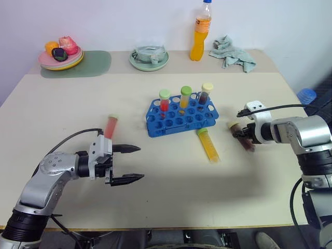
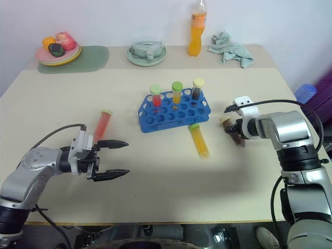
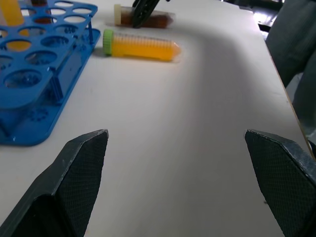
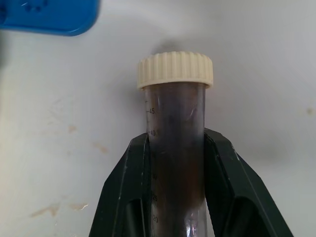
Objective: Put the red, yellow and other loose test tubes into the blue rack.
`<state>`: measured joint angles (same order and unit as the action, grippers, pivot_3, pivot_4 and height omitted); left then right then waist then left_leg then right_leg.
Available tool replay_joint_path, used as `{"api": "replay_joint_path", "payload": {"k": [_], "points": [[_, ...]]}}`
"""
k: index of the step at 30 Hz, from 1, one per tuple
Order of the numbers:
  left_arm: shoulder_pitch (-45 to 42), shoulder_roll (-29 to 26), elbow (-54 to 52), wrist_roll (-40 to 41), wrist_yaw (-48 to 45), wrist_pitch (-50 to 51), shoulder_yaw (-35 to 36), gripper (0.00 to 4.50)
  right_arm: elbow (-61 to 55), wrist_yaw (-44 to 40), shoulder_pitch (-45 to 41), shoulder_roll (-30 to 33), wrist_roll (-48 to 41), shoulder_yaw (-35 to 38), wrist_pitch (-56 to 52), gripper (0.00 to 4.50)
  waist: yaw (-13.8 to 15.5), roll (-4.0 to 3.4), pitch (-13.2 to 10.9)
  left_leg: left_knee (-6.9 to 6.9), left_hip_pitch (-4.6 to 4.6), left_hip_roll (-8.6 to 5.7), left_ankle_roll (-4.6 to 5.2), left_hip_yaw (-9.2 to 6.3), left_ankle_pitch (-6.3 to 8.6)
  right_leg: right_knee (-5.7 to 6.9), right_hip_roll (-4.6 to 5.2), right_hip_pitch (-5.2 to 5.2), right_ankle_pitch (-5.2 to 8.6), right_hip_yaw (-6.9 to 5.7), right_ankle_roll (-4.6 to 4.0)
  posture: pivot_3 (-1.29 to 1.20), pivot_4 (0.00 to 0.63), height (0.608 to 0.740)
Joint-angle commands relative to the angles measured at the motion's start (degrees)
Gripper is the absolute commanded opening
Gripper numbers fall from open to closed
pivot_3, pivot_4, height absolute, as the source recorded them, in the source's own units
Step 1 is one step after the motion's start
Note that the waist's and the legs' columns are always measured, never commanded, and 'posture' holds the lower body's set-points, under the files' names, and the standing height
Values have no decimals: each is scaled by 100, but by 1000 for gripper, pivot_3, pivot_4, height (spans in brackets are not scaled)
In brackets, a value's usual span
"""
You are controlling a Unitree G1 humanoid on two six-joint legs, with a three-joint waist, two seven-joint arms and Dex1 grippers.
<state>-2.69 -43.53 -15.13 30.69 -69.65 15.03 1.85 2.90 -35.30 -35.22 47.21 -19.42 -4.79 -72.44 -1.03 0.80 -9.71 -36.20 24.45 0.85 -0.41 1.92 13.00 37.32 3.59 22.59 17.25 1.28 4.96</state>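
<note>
Right fingers (image 4: 177, 192) clamp brown tube (image 4: 175, 148) | tube's base visible

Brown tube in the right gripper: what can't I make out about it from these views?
- Brown tube: its lower end is cut off by the right wrist view's edge, between the right gripper fingers.
- Head views: the gripper covers the middle of the tube; whether it has lifted off the table cannot be told.
- Graduation marks: mostly too small to read.
</note>
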Motion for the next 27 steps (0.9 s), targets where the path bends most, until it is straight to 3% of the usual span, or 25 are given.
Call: {"api": "replay_joint_path", "payload": {"k": [1, 5, 10, 14, 20, 27], "points": [[55, -28, -246, 155, 65, 41, 216, 4500, -912, -331, 366, 134, -266, 389, 431, 877, 9, 0, 0, 0, 0, 0, 0, 0, 0, 0, 0, 0, 0, 0, 1, 0, 150, 740], [111, -5, -267, 160, 101, 61, 249, 4500, -1760, -727, 1104, -197, -789, 1212, 1401, 877, 16, 0, -1, 1, 1, 0, 0, -1, 0, 0, -1, 0, -7, -1, 12, 0, 150, 740], [82, 11, -182, 121, 135, -29, 264, 4500, -2224, -1083, 1690, -1082, -1504, 1973, 2642, 877, 7, 1, -1, -5, -4, 0, 0, 0, 0, 1, -3, -10, -8, -3, 16, 0, 150, 740], [-17, 18, -8, 76, 124, -122, 275, 4500, -2143, -577, 1645, -2046, -1403, 2046, 3734, 877, 4, 1, -1, -11, -11, 1, 0, -1, -1, 12, -7, -15, -9, -3, 16, 0, 150, 740], [-153, 60, 130, 101, 184, -133, 260, 4500, -911, 75, 1437, -3409, -365, 1599, 6187, 877, -2, 1, -1, -19, -13, 1, 0, 0, -1, 23, -13, -13, -9, -4, 18, 0, 150, 740], [-238, 100, -6, 179, 345, 33, 279, 4500, 619, 173, 987, -3869, -45, 1609, 8013, 877, -8, -1, -2, -27, -12, 0, 0, 4, -2, 30, -14, -12, -13, -4, 25, 0, 150, 740]]}}
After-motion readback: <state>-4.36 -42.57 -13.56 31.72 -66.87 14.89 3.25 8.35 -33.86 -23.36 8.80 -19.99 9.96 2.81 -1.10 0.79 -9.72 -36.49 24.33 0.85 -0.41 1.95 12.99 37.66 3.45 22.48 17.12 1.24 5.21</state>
